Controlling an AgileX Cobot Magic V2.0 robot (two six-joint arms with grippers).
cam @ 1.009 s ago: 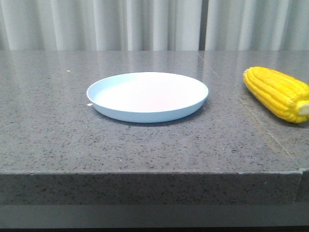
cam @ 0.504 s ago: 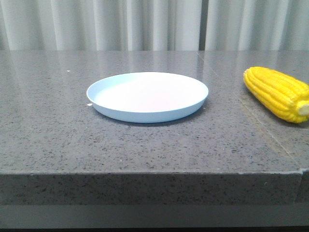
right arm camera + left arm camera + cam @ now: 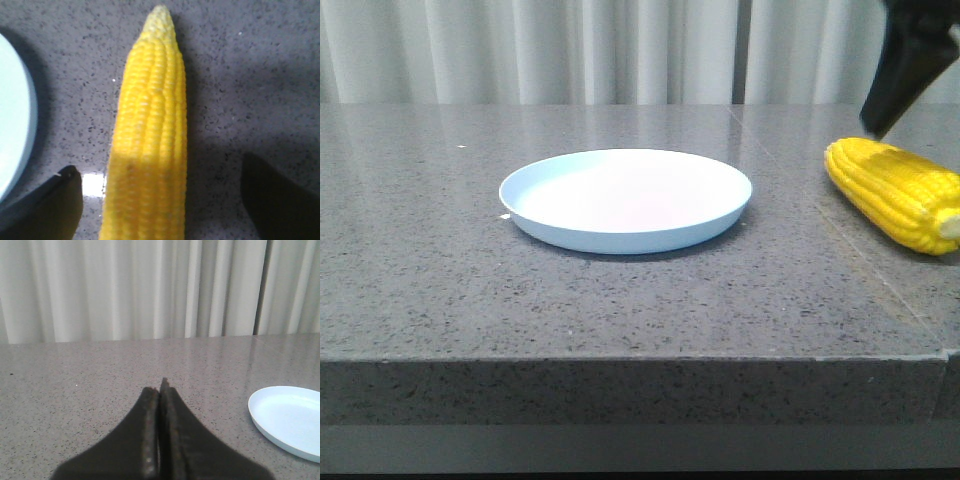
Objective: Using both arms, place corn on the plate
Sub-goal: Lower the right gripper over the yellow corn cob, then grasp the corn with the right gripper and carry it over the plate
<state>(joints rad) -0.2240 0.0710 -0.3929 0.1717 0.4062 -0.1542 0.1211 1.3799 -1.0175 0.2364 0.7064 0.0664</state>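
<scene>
Above the corn, right fingers spread.

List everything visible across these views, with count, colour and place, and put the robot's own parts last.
plate: one, pale blue-white, middle of the countertop, nothing on it.
corn: one cob, bright yellow, lying on the countertop right of the plate, apart from it.
countertop: one, grey speckled stone, under everything.
curtain: white, pleated, behind the countertop.
left claw: black, shut on nothing, high over the countertop left of the plate.
right claw: black, open, a finger either side of the corn, above it.
</scene>
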